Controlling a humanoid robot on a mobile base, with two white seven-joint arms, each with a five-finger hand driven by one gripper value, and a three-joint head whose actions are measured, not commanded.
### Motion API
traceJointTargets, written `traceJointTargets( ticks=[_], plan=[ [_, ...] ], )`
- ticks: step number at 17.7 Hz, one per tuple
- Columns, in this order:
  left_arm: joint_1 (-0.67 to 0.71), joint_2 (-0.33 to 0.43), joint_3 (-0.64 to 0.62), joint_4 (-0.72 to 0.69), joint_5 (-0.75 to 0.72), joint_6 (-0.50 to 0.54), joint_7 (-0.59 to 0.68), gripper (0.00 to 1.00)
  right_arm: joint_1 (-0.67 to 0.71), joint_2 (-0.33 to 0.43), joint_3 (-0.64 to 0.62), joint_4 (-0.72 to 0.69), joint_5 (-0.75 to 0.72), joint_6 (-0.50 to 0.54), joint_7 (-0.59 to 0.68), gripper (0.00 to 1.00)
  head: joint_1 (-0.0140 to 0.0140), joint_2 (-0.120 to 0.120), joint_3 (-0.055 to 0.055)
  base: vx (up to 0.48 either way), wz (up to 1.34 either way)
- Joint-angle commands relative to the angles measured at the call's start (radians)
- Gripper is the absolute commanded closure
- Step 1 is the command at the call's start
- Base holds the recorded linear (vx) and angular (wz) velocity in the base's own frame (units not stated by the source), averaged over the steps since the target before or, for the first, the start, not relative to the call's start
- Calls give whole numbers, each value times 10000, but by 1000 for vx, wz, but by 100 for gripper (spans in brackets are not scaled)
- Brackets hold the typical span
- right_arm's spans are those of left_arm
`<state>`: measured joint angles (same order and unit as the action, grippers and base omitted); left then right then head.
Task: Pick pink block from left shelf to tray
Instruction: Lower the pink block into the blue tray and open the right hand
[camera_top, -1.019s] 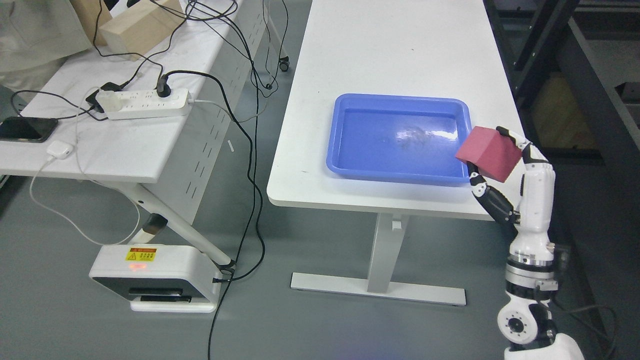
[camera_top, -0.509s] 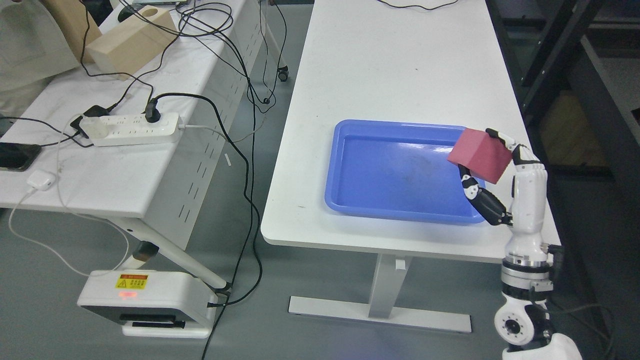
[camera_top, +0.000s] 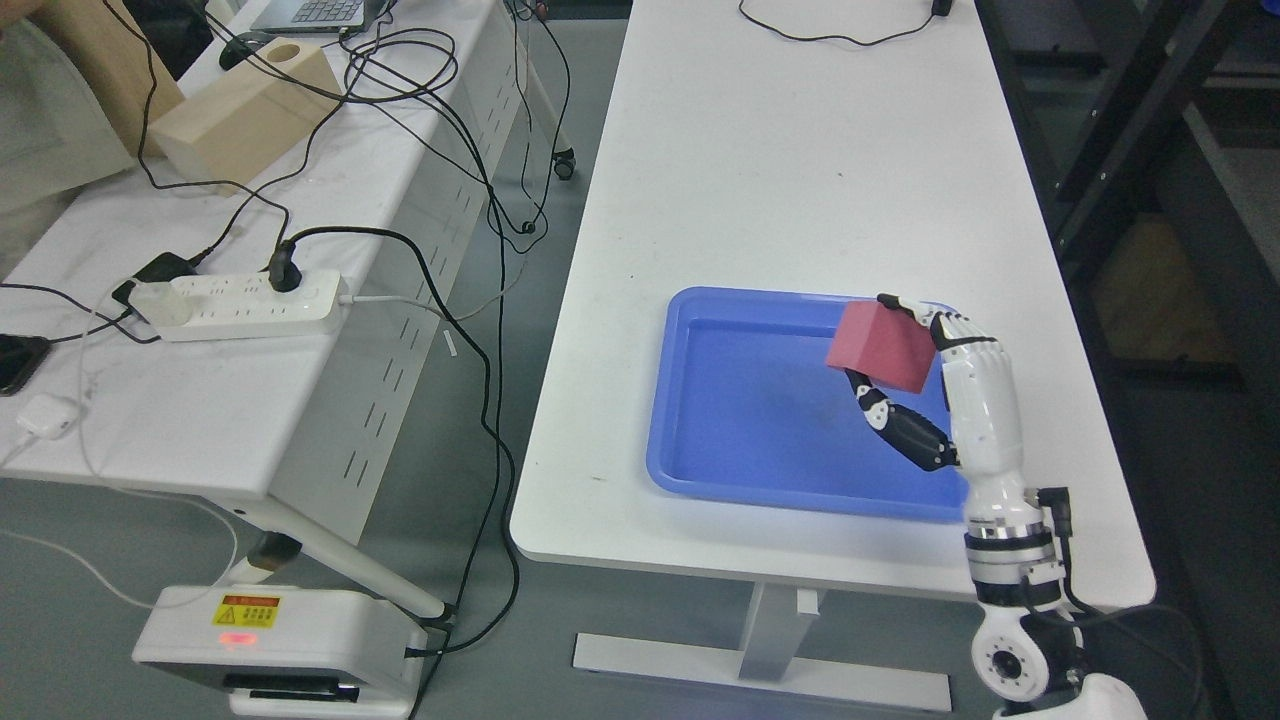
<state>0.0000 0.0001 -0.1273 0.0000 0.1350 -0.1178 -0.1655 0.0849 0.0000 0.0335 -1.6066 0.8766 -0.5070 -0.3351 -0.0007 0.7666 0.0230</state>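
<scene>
The right robot hand rises from the lower right of the head view, its white forearm passing over the near right corner of the bench. Its fingers are closed on the pink block: the white fingers wrap over the block's upper right edge and the dark thumb presses up from below. The block sits tilted, 1 corner pointing up and left, and it is held in the air above the right part of the blue tray, clear of the tray's floor as far as the view shows. The tray lies flat on the white bench, close to the near edge, its long side running left to right; nothing lies inside it.

Farther back on the same bench a black cable curls near the far edge. To the left, across a strip of grey floor, stands a second white bench. It carries a white power strip with a black plug in it, a tangle of black cables, a pale wooden block and a small white charger at the left edge. Under that bench, on the floor, sits a white device with a yellow warning label. Dark shelving shows along the right edge.
</scene>
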Motion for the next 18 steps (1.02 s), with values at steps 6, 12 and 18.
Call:
traceJointTargets(
  ticks=[6, 12, 18],
  plan=[
    [199, 174, 0, -174, 0, -4, -1, 0, 256, -175, 264, 98, 24, 376, 2460, 83, 0, 0, 0, 72, 0],
    [199, 174, 0, -174, 0, -4, -1, 0, 271, -175, 263, 113, -160, 499, 3029, 76, 0, 0, 0, 27, 0],
    [199, 174, 0, -174, 0, -4, -1, 0, 271, -175, 263, 113, -651, 514, 3045, 50, 0, 0, 0, 2, 0]
  ],
)
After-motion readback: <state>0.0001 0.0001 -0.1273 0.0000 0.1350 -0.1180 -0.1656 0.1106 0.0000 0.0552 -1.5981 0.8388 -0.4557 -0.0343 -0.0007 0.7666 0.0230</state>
